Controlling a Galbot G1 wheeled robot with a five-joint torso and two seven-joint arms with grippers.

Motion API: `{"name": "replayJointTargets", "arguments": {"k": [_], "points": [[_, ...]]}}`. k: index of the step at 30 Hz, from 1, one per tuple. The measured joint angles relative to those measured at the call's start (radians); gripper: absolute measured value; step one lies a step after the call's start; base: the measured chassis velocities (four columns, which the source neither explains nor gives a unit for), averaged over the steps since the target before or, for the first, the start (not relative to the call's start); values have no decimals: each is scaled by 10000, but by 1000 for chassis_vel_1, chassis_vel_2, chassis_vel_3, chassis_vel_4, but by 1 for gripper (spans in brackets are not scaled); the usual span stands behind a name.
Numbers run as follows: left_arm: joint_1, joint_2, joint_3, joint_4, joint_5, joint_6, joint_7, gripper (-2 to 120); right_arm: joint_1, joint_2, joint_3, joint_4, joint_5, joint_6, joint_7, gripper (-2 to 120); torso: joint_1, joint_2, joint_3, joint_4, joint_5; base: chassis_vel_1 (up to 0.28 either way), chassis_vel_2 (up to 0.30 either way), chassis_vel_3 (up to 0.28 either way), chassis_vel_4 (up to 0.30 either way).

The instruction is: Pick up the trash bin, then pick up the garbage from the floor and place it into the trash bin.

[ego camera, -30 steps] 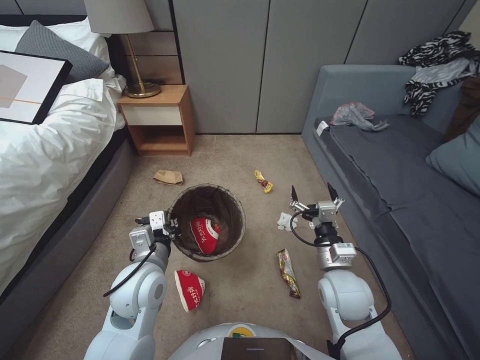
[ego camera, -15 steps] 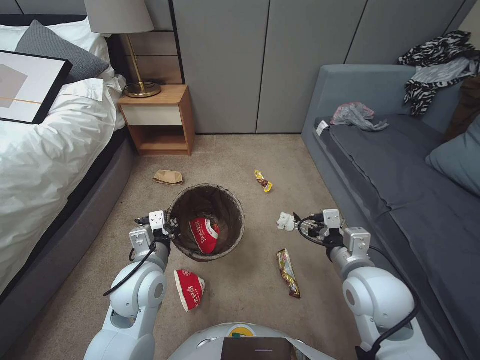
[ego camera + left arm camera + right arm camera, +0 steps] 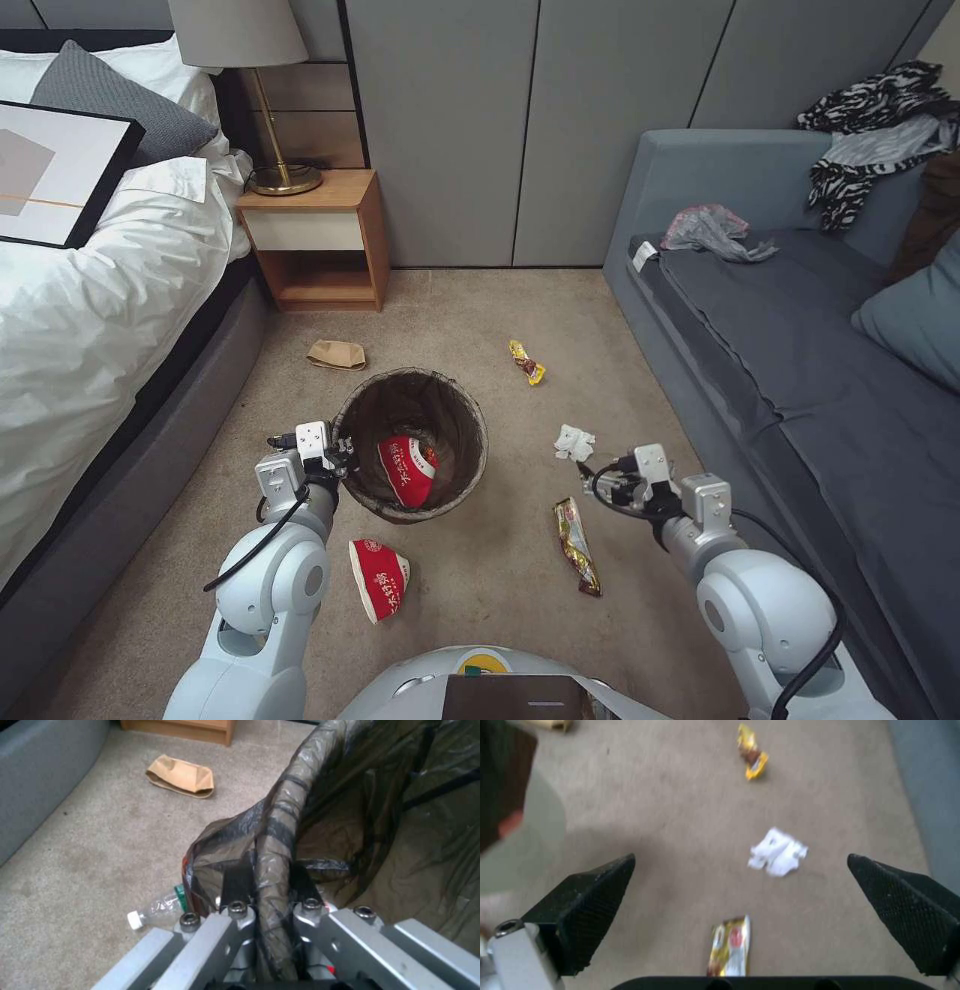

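Lower centre of the head view, a crushed red cup (image 3: 379, 578) lies on the carpet, a long wrapper (image 3: 577, 546) to its right. The right pincer (image 3: 740, 907) hovers low at lower right, jaws spread wide and empty, the white tissue (image 3: 573, 442) just beyond them. At centre left the left pincer (image 3: 270, 888) is clamped on the bag-lined rim of the trash bin (image 3: 412, 443), which already holds a red cup. Farther up lie a yellow wrapper (image 3: 527, 362) and brown paper (image 3: 336, 354). Collection is under way; next, I judge, descend and close on nearby litter
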State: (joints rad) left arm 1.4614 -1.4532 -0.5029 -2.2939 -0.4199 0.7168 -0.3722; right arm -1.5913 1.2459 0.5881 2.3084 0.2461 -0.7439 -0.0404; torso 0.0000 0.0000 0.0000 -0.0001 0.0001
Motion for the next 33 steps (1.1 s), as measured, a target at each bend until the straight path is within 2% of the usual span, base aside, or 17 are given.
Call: {"name": "replayJointTargets", "arguments": {"k": [10,14,26,33], "points": [[25,70,-63,20,-99,-2,-4,3,-89,-1057,-768,-1060,643,54,239,100,0,-1,0,1,-1,0,0,0,0],[10,65,-64,43,-106,-3,-5,3,64,-1198,-945,-1543,710,63,267,100,0,-1,0,1,0,0,0,0,0],[-58,45,-64,163,-106,-4,-3,3,716,-876,-1100,-2870,816,76,214,100,0,-1,0,0,-1,0,0,0,0],[-137,31,-39,252,-95,-3,-6,3,1425,-588,-1303,-4043,805,81,50,100,0,-1,0,1,-1,0,0,0,0]]}}
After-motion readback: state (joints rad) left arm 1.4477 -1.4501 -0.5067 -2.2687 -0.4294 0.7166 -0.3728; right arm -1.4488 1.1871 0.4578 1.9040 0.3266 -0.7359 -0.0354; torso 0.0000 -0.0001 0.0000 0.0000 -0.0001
